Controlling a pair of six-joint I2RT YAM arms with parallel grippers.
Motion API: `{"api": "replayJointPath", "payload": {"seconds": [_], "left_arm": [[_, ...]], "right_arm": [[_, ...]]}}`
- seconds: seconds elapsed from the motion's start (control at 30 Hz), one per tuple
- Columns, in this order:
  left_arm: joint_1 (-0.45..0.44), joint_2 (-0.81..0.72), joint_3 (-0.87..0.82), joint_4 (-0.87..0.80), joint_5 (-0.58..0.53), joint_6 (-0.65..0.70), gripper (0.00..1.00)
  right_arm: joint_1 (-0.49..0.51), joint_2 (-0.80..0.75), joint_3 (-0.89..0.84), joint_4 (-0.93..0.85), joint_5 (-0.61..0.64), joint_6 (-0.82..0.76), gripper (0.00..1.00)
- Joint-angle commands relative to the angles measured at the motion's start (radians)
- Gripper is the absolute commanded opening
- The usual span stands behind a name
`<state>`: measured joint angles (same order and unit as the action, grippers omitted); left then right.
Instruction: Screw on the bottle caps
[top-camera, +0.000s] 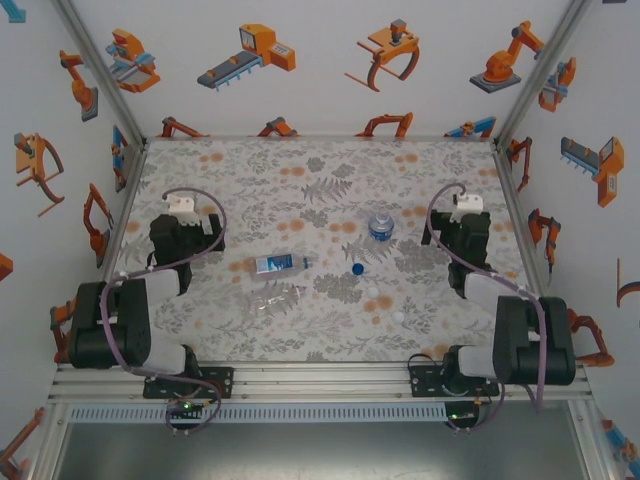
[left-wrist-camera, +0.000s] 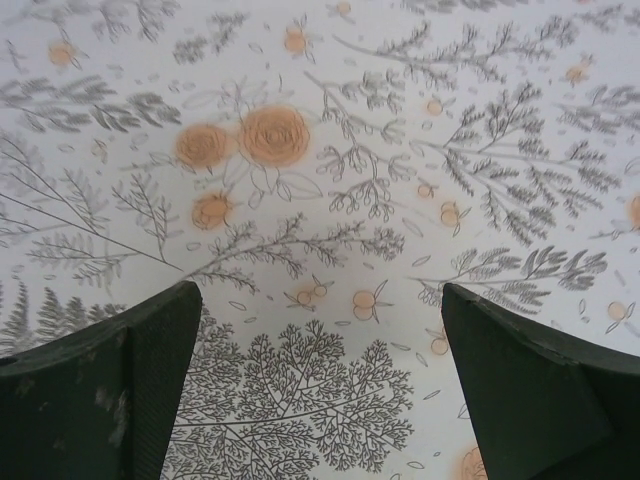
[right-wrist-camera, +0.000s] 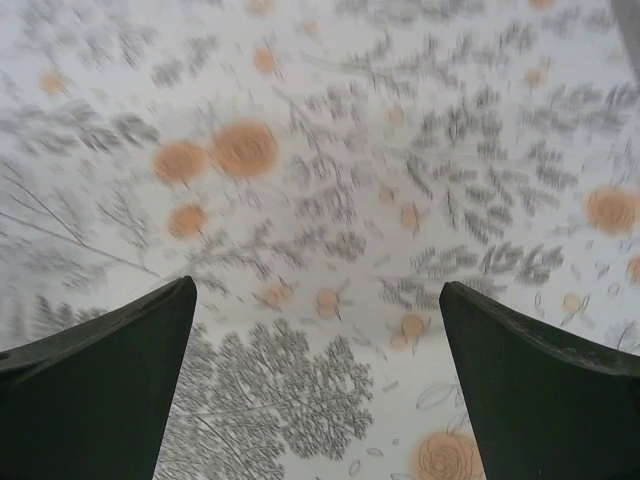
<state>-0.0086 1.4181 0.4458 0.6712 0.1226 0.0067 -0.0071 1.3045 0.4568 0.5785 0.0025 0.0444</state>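
Note:
Three bottles sit mid-table in the top view. One with a blue label stands upright (top-camera: 379, 226), a second labelled one lies on its side (top-camera: 278, 263), and a clear one lies just in front of it (top-camera: 272, 298). Loose bottle caps rest to the right of the lying bottles: a blue one (top-camera: 357, 268) and two white ones (top-camera: 372, 291) (top-camera: 399, 317). My left gripper (top-camera: 182, 215) (left-wrist-camera: 320, 340) hangs open over bare mat, left of the lying bottles. My right gripper (top-camera: 465, 215) (right-wrist-camera: 315, 340) is open over the mat, right of the upright bottle, with nothing between its fingers; its view is blurred.
A floral printed mat (top-camera: 330, 180) with orange dots covers the table. White walls with orange robot pictures close in the left, back and right sides. An aluminium rail (top-camera: 320, 380) runs along the near edge, carrying both arm bases.

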Motion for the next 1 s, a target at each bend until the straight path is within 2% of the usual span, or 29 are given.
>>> {"api": "replayJointPath", "payload": {"seconds": [0.0, 0.17, 0.43, 0.7, 0.8, 0.97], "left_arm": [[-0.019, -0.079, 0.045, -0.136, -0.081, -0.004, 0.97], [-0.027, -0.166, 0.124, -0.302, -0.082, -0.05, 0.97], [-0.028, -0.288, 0.253, -0.573, 0.007, -0.154, 0.97], [-0.028, -0.328, 0.347, -0.732, 0.114, -0.256, 0.97], [-0.03, -0.345, 0.347, -0.724, 0.174, -0.284, 0.97], [-0.036, -0.396, 0.31, -0.665, 0.211, -0.345, 0.97]], "right_arm": [[0.02, -0.076, 0.054, -0.17, -0.11, -0.014, 0.94], [0.057, -0.187, 0.069, -0.264, -0.263, -0.041, 0.93], [0.12, -0.321, 0.042, -0.3, -0.45, -0.082, 0.91], [0.203, -0.234, 0.055, -0.228, -0.46, -0.098, 0.9], [0.234, -0.179, 0.048, -0.14, -0.437, -0.096, 0.91], [0.275, -0.057, 0.079, -0.048, -0.411, -0.093, 0.92]]}}
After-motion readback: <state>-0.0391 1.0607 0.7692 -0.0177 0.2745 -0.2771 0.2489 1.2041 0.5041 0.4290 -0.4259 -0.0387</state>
